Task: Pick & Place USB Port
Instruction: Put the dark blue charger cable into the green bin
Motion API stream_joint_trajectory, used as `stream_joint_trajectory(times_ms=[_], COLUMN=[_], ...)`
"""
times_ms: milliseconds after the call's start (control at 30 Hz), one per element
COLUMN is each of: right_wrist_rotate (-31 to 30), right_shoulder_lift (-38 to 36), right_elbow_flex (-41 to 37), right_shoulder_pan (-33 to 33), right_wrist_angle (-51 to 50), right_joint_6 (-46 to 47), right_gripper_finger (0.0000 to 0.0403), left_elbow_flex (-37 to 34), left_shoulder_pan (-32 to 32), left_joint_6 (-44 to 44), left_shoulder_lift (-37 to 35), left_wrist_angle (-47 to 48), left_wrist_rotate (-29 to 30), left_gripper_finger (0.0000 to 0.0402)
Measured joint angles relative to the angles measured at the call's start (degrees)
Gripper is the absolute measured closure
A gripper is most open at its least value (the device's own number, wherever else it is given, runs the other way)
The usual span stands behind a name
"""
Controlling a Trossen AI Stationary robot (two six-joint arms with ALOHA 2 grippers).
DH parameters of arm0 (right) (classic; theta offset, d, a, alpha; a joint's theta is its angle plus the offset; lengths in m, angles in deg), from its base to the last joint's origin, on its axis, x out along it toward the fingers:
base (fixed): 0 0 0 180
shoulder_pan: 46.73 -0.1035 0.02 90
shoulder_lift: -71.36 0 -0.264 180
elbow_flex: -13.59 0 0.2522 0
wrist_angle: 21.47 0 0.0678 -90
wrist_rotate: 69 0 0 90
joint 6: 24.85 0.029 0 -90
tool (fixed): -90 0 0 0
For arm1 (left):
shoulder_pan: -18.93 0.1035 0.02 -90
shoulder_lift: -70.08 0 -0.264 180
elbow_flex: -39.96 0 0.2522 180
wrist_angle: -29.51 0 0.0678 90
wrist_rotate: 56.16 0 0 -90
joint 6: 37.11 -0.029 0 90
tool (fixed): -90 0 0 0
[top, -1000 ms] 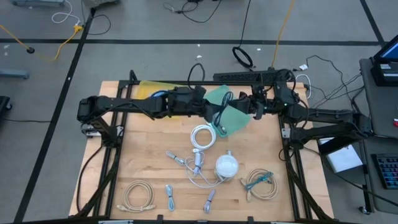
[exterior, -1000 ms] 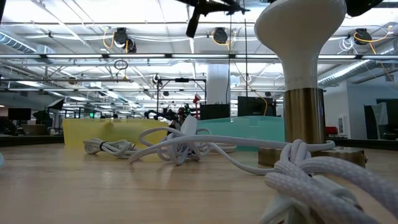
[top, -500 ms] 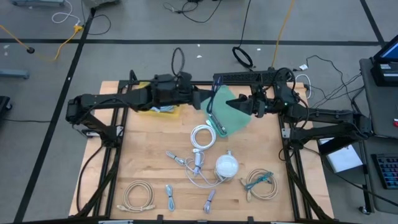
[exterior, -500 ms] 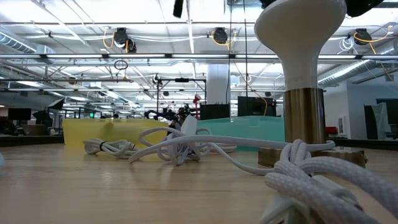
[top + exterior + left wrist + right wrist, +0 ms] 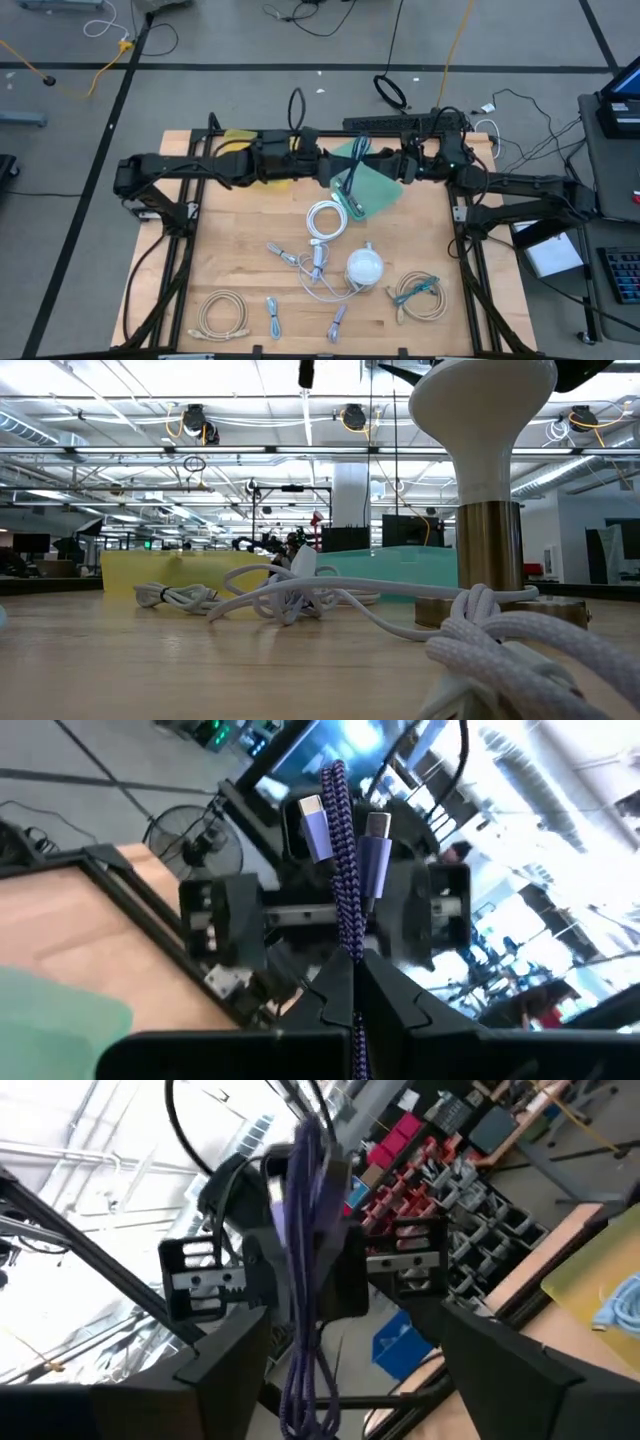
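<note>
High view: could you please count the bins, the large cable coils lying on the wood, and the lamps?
Bins: 2 (yellow bin, green bin)
Large cable coils: 3 (white coil, beige coil, teal-and-beige coil)
Lamps: 1 (white lamp)
Total: 6

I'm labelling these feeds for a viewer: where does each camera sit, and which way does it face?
High view: overhead, looking straight down; both arms meet above the green bin.
Low view: at tabletop height, looking level across white cables; only arm parts at the upper edge.
Left wrist view: on the left arm; its left gripper clamps a purple USB cable.
Right wrist view: on the right arm; open right gripper.
Both wrist views share the cable.
</note>
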Motion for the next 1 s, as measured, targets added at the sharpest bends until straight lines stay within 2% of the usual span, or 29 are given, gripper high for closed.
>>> stream_joint_trajectory(times_ms=[133, 467, 600, 767, 867, 1000], right_wrist_rotate=[0.18, 0.26, 0.3, 0.46, 0.59, 2.02], right_shoulder_lift=[0.76, 0.76, 0.76, 0.72, 0.67, 0.56], right_elbow_flex=[0.0, 0.0, 0.0, 0.0, 0.02, 0.11], right_shoulder_pan=[-0.19, -0.17, -0.17, -0.15, 0.08, 1.12], right_wrist_angle=[2.91, 2.9, 1.63, 0.75, 0.02, -6.79], right_joint_6=[0.1, 0.13, 0.11, -1.35, -1.31, -1.18], right_gripper_finger=[0.0136, 0.0166, 0.0229, 0.0372, 0.0383, 0.0397], left_elbow_flex=[-0.01, 0.01, -0.01, -0.01, -0.01, -0.03], left_shoulder_pan=[0.79, 1.7, 1.77, 2.2, 2.27, 2.94], left_joint_6=[0.44, 2.17, 2.12, 2.24, 2.38, 3.77], left_shoulder_lift=[1.21, 3.35, 3.21, 3.24, 3.22, 2.64], left_wrist_angle=[1.01, -1.21, -1.48, -2.84, -2.1, 0.47], left_wrist_rotate=[-1.36, -4.33, -4.51, -7.35, -10.05, -17.65], left_gripper_finger=[0.0398, 0.0398, 0.0398, 0.0397, 0.0381, 0.0356])
